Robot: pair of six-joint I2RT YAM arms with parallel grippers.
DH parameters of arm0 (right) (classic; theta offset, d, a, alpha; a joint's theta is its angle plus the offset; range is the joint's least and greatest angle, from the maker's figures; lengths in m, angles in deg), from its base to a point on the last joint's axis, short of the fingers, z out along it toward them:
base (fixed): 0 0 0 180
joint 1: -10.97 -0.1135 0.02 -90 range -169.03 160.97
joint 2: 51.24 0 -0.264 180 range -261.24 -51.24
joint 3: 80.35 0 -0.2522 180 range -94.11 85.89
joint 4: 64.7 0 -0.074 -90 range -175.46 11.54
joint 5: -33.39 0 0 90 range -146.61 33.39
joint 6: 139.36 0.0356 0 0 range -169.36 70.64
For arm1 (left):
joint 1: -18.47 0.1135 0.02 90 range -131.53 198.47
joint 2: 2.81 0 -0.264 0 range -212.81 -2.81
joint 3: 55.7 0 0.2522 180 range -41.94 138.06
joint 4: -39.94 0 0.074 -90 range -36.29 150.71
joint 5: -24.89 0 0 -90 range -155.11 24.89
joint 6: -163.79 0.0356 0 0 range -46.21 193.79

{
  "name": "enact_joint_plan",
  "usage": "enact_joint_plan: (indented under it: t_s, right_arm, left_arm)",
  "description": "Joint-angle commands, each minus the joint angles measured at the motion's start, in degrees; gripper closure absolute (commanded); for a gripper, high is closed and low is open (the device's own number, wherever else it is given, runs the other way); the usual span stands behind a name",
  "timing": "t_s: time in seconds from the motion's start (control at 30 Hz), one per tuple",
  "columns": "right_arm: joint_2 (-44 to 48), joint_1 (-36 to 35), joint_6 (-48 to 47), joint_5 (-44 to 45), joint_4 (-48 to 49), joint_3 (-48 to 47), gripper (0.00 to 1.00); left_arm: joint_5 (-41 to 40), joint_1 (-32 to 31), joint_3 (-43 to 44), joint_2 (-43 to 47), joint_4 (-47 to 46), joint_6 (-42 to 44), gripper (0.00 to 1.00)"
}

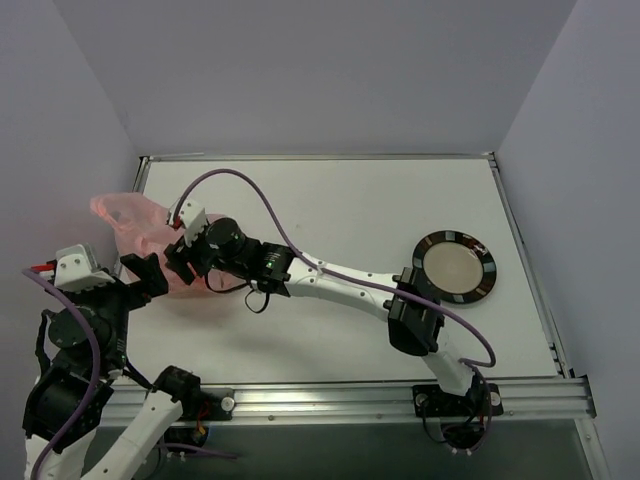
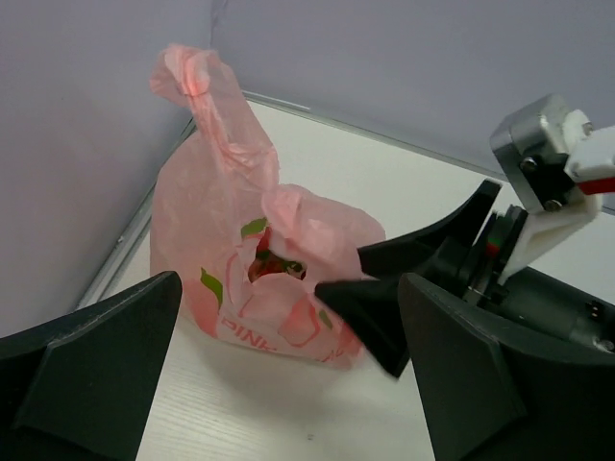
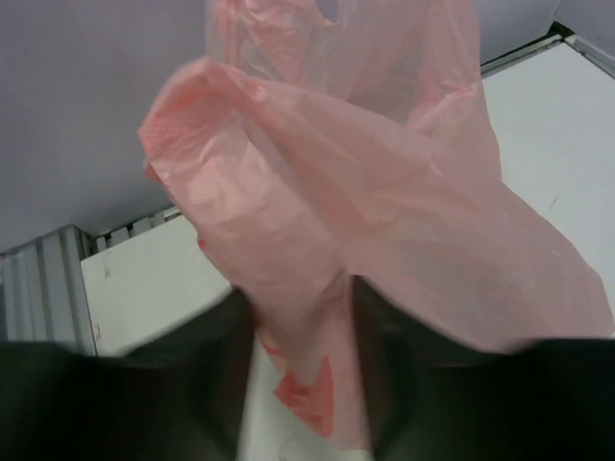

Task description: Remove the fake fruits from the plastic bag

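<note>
The plastic bag point(image 2: 240, 298), pink and crinkled, stood on the table point(image 1: 330, 200) straight ahead of the left pincer point(image 2: 288, 285), whose jaws gaped wide and held nothing. A fold of its film ran between the blurred dark fingers point(image 3: 221, 384) of the right pincer point(image 3: 300, 317); whether they truly pinched it could not be told. Of the fake fruits point(image 2: 269, 265), only a red and green patch showed at the bag's mouth; the rest were hidden.
</note>
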Motion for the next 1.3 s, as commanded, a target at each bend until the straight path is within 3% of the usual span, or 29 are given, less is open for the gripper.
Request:
enact_joint_plan:
  t_s: [0.0,0.03,0.07,0.2,0.43,0.8,1.0,1.13,1.17,1.27]
  right_arm:
    - [-1.07,3.12,3.53,0.45,5.93,-0.31,0.77]
    - [-0.29,4.25,4.59,1.49,7.69,1.89,0.92]
    - [2.24,4.79,6.34,3.59,11.62,4.61,1.00]
    - [12.18,7.07,10.04,8.60,19.65,23.21,1.00]
    - [28.61,7.78,12.33,17.32,20.98,42.22,1.00]
    - [45.42,12.87,12.86,20.49,18.52,56.84,1.00]
    - [50.08,16.48,13.91,20.32,17.03,61.49,1.00]
    - [51.40,18.50,14.88,20.14,16.85,63.61,1.00]
    - [51.31,18.94,15.14,19.79,16.59,63.87,1.00]
    - [50.96,18.94,16.11,19.43,16.41,64.93,1.00]
  left_arm:
    - [-1.23,-0.17,-0.21,-1.18,-3.08,-2.43,0.06]
    - [-1.41,-0.16,-0.47,-1.70,-3.08,-2.35,0.06]
    - [-1.50,-0.25,-0.74,-2.06,-3.08,-2.43,0.06]
    - [2.44,-0.25,-1.00,-5.13,-3.34,-3.22,0.06]
    - [9.13,-0.08,0.66,-15.75,-4.58,-4.28,0.06]
    - [4.22,0.01,-2.23,-20.60,-3.52,-8.49,0.06]
    - [6.76,-0.08,-5.74,-21.31,-4.92,-12.80,0.03]
    - [5.63,-0.08,-10.66,-21.40,-8.08,-14.47,0.28]
    - [5.97,0.01,-12.15,-21.57,-8.61,-14.91,0.41]
    - [7.91,-0.16,-14.27,-22.80,-10.55,-16.23,0.62]
